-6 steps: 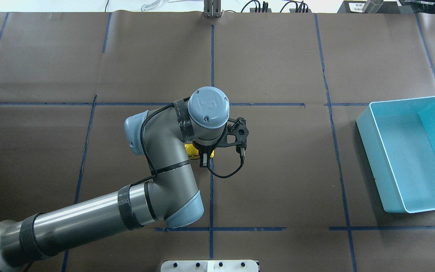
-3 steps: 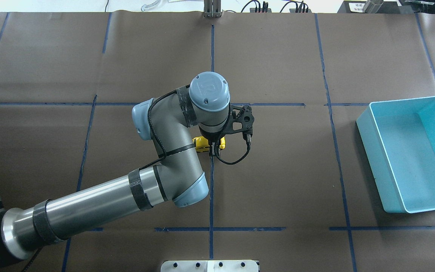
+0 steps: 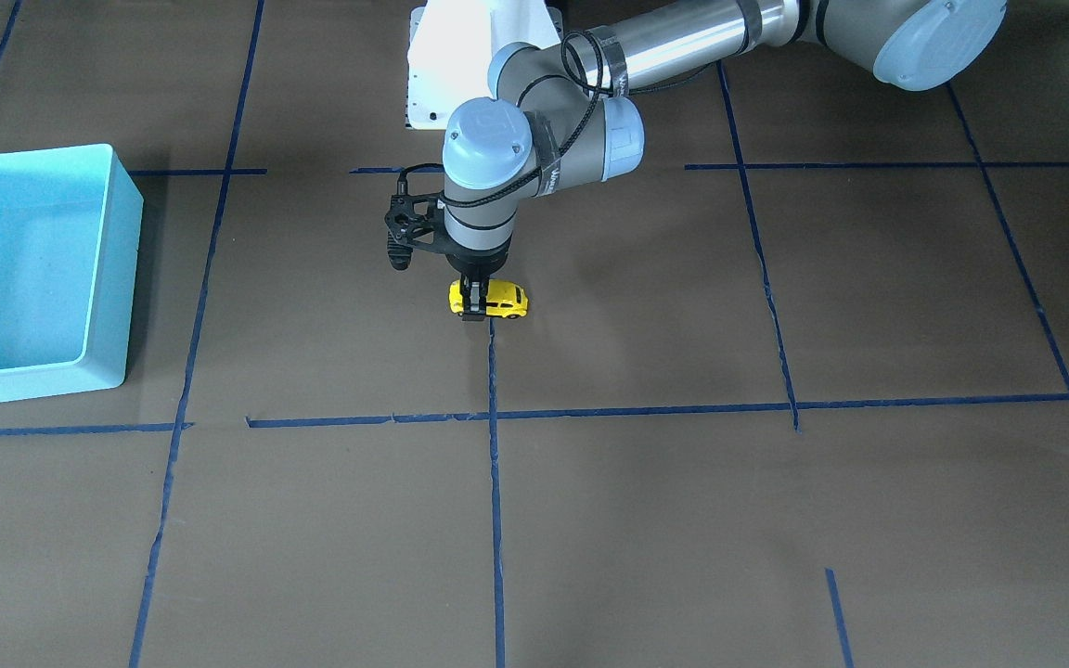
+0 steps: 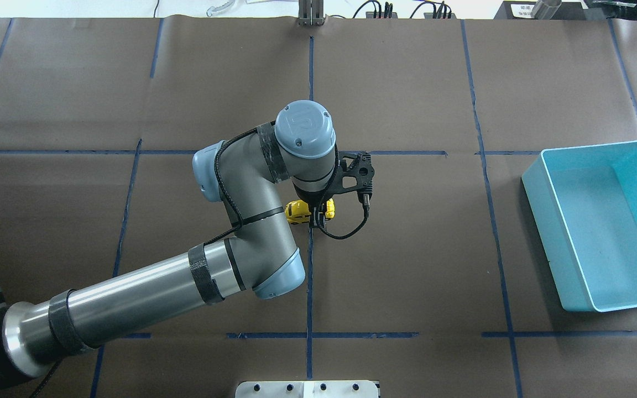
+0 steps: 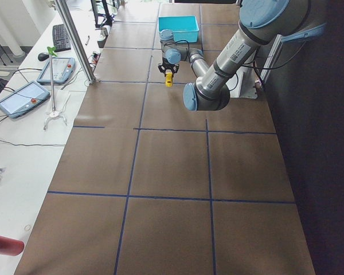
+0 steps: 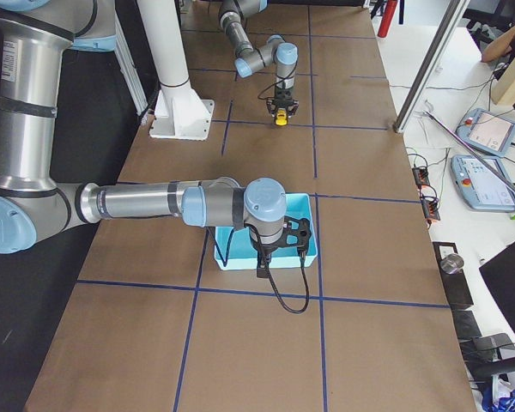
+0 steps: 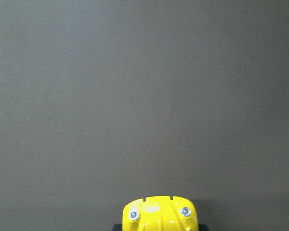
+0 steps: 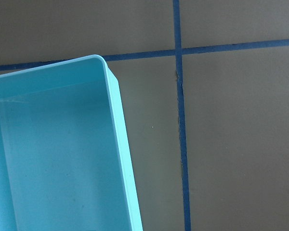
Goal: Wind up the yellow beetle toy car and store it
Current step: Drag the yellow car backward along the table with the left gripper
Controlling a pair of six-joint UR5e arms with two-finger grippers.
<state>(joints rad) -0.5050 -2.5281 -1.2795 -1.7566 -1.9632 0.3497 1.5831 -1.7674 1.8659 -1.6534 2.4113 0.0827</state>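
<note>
The yellow beetle toy car (image 4: 298,211) is at the table's middle, next to a blue tape line. My left gripper (image 4: 317,219) points straight down and is shut on the car's sides. It holds the car at or just above the table surface; I cannot tell which. The front view shows the car (image 3: 500,301) in the gripper (image 3: 472,307). The car's yellow end (image 7: 160,212) fills the bottom edge of the left wrist view. My right gripper (image 6: 262,271) hangs over the turquoise bin (image 6: 303,207); I cannot tell whether it is open or shut.
The turquoise bin (image 4: 600,232) stands at the table's right edge and holds nothing; it also shows in the right wrist view (image 8: 53,159). Brown paper with blue tape lines (image 4: 309,276) covers the table. A white base plate (image 4: 307,388) sits at the near edge.
My left gripper has moved the car a short way to the right and slightly away from the robot. The wrist has turned a little. The bin has not moved.
</note>
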